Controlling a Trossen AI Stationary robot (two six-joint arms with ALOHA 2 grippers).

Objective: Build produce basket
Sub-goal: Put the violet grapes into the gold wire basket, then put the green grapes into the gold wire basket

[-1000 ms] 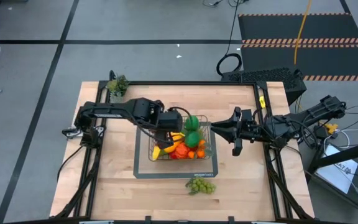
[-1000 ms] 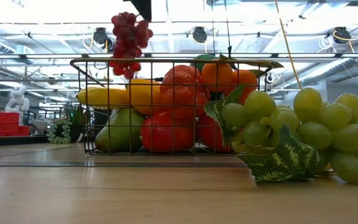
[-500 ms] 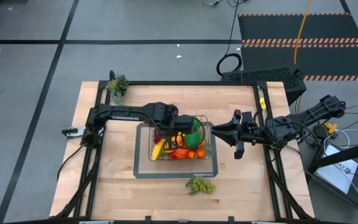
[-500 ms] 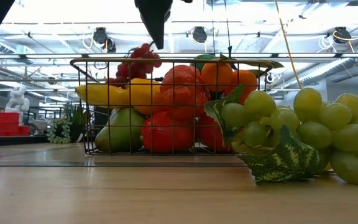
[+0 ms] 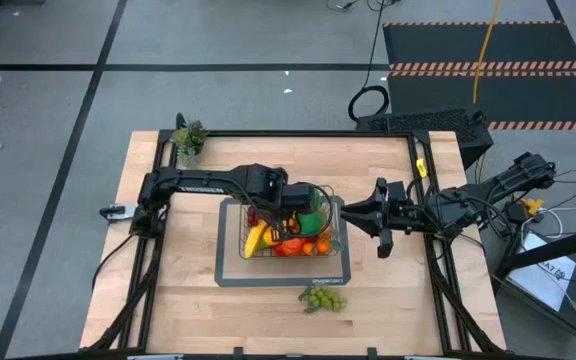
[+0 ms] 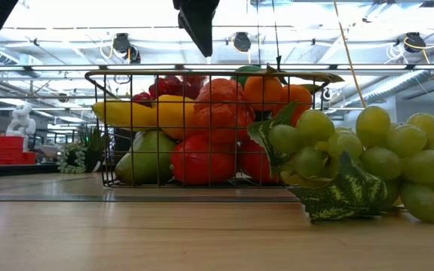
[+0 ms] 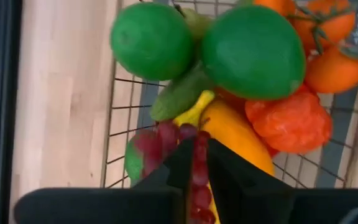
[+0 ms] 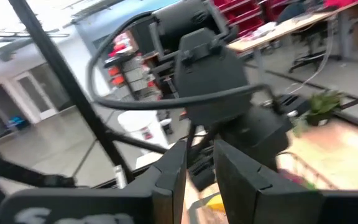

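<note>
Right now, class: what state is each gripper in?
Left gripper: over the basket, fingers just opening above the red grapes.
Right gripper: beside the basket, holding nothing; opening unclear.

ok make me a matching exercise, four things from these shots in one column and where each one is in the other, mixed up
Things:
1. green grapes
2. red grapes
3. left tool
4. right tool

Places:
a. below the left tool's fingers, in the basket
b. outside the basket, just off its right wall
c. on the bare table, in front of the basket
d. over the basket's produce

Pairs: 1-c, 2-a, 3-d, 4-b
</note>
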